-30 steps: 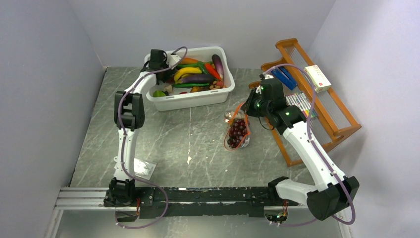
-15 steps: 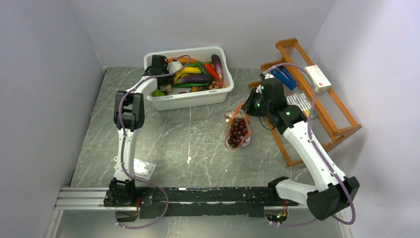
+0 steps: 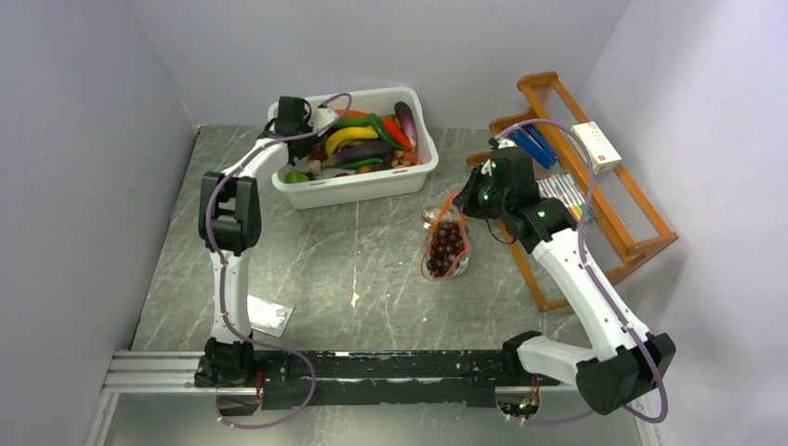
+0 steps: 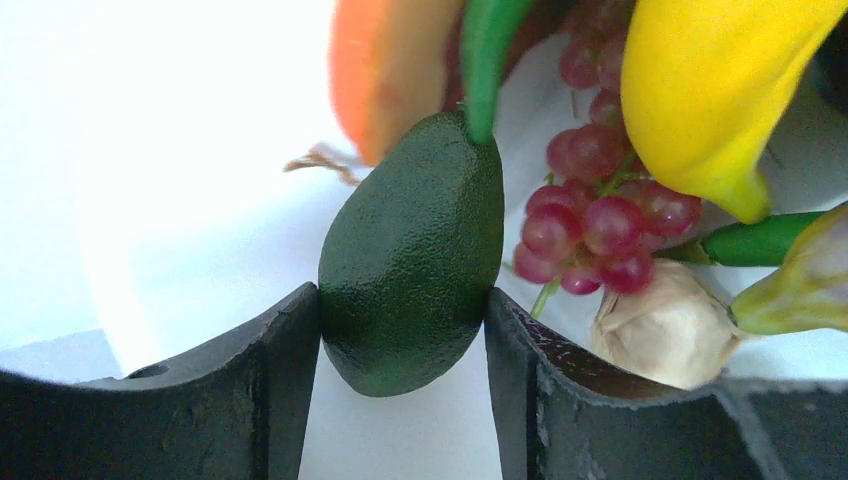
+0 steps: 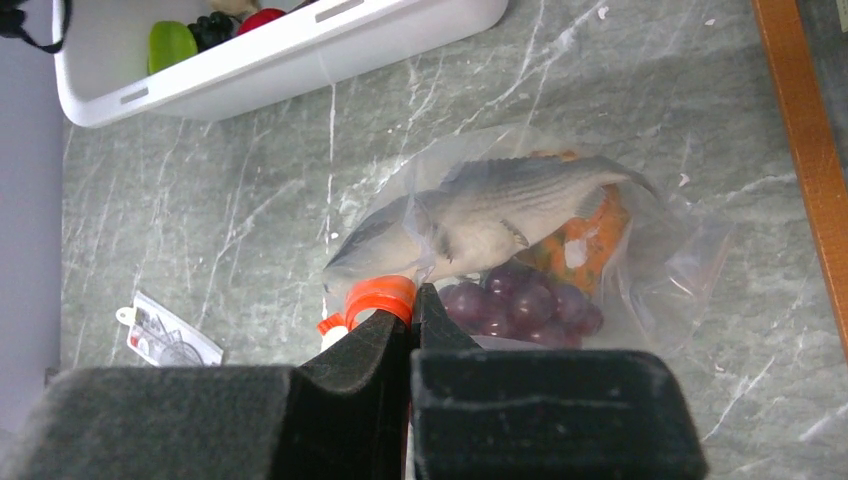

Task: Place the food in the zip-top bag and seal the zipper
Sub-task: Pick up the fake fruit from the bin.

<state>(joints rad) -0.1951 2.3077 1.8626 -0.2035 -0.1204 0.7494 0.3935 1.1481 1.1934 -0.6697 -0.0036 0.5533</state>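
Note:
My left gripper (image 4: 402, 335) is inside the white tub (image 3: 358, 186), shut on a dark green avocado (image 4: 412, 250) that sits between both fingers. Around it lie a red grape bunch (image 4: 600, 215), a yellow piece (image 4: 700, 90) and an orange piece (image 4: 385, 65). In the top view the left gripper (image 3: 299, 121) is at the tub's left end. My right gripper (image 5: 412, 300) is shut on the orange-red zipper (image 5: 378, 296) of the clear zip-top bag (image 5: 665, 255). The bag holds a grey fish (image 5: 480, 215), dark grapes (image 5: 520, 300) and an orange piece (image 5: 592, 240). From above, the bag (image 3: 446, 246) hangs below the right gripper (image 3: 467, 200).
The tub holds several toy foods, among them a yellow banana (image 3: 351, 136) and a purple eggplant (image 3: 407, 121). A wooden rack (image 3: 641, 232) with a small box (image 3: 596, 145) stands at the right. A flat white card (image 3: 269, 316) lies near the left arm's base.
The left gripper dipped into the tub and has drawn back slightly; its elbow has swung left. The right arm and bag have not moved.

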